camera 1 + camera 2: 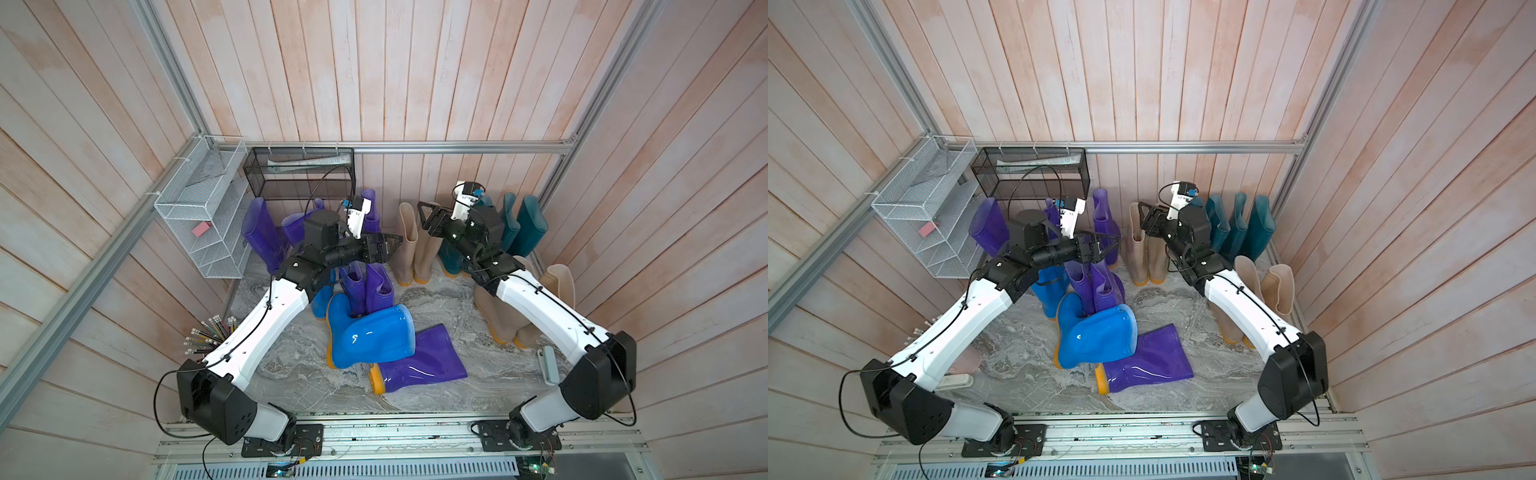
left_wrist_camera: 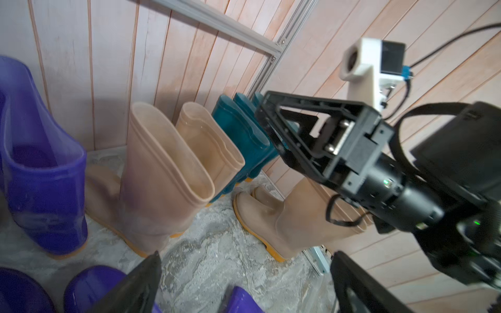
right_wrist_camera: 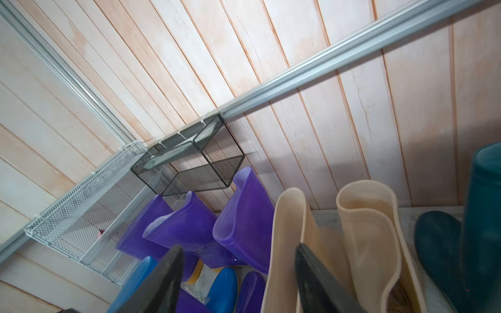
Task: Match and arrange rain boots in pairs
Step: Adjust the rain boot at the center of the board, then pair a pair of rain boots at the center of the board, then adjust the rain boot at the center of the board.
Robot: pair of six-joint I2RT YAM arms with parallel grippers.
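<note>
Looking down in a top view, you have two wall containers at about 10 and 11 o'clock. A white wire basket holds a small pink block. A black mesh basket has pale sheets along its top; what they are cannot be made out. Your left arm reaches in from 7 o'clock with the forearm raised and the wrist turned toward 3 o'clock. The left end effector hangs with its jaws wide apart, holding nothing, just beside the beige pair standing at 12 o'clock. Your right arm comes from 5 o'clock and bends toward 12. The right end effector points toward 9 o'clock at the tops of that same pair, jaws apart. In the right wrist view one finger overlaps a beige shaft, with no clamp visible. On the marbled tabletop, purple boots stand at 11 o'clock and two more purple ones stand upright near the centre. Teal boots stand upright at 1 o'clock, and a second beige pair at 3 o'clock. One blue boot lies on its side at the centre, its shaft overlapping a fallen purple boot. Another blue boot stands under your left forearm. All have orange-yellow soles.
</note>
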